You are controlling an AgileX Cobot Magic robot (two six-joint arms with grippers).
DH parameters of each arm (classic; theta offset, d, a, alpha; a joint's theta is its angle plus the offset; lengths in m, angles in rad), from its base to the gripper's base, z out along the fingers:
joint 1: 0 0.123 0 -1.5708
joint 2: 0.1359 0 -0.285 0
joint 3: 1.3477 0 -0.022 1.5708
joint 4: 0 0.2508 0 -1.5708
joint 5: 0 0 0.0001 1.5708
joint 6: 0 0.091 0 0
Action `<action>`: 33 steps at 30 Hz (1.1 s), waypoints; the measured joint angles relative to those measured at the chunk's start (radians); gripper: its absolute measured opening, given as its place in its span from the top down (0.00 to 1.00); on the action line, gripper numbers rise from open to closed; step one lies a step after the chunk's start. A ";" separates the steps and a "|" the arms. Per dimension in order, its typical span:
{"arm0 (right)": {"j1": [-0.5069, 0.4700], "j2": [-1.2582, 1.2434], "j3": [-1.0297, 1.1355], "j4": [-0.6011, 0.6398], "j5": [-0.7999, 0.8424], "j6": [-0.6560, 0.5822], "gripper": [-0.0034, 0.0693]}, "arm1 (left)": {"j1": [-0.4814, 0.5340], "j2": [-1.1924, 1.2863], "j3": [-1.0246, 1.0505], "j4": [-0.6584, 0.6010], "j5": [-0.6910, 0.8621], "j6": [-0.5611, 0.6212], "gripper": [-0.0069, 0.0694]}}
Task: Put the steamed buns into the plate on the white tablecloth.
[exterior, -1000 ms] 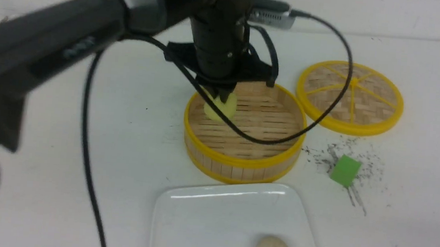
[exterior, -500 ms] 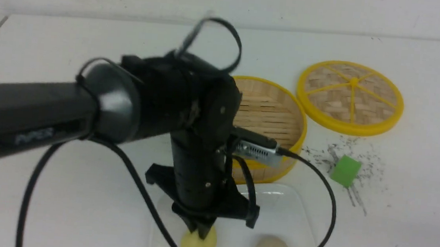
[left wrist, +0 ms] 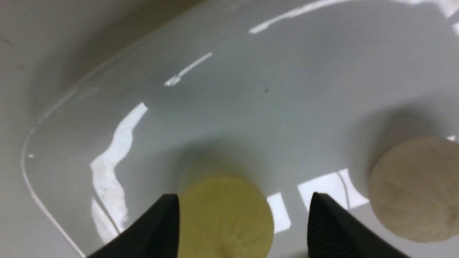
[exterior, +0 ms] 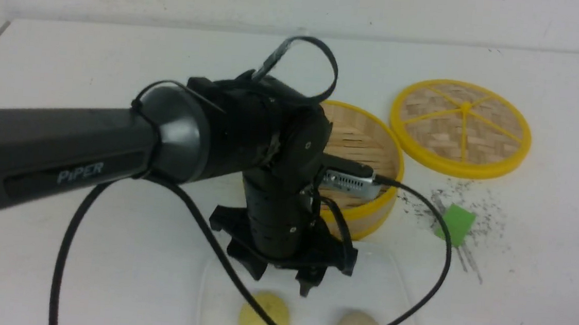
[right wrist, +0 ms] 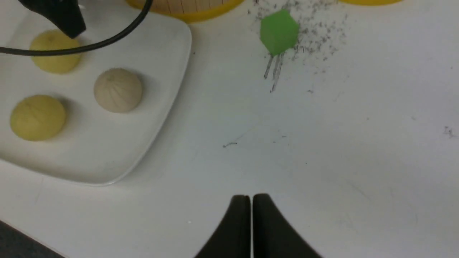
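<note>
The left fingers (left wrist: 157,229) are spread and held just above the white rectangular plate (left wrist: 215,89). In the left wrist view a pale yellow bun (left wrist: 224,215) is seen on the plate between the fingers. In the front view the fingertips are clear of it, so it is not gripped. A beige bun (left wrist: 416,186) is seated beside it, apart. A second yellow bun (right wrist: 37,116) is also on the plate. The right fingers (right wrist: 238,229) are pressed together, empty, over the white tablecloth (right wrist: 358,143), well apart from the plate.
</note>
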 joint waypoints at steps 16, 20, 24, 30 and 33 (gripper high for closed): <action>0.000 -0.240 0.347 0.097 -0.562 0.005 0.97 | 0.000 -0.014 -0.047 0.015 0.014 -0.001 0.51; 0.000 -0.217 0.359 0.176 -0.587 -0.158 0.97 | 0.000 -0.014 -0.047 0.015 0.014 -0.001 0.66; 0.000 -0.200 0.361 0.212 -0.595 -0.263 0.97 | 0.000 -0.014 -0.047 0.016 0.014 -0.001 0.77; 0.000 -0.191 0.361 0.226 -0.596 -0.294 0.97 | 0.000 -0.014 -0.047 0.036 0.017 0.000 0.85; 0.000 -0.191 0.361 0.226 -0.596 -0.294 0.97 | 0.000 -0.014 -0.047 0.039 0.022 0.000 0.85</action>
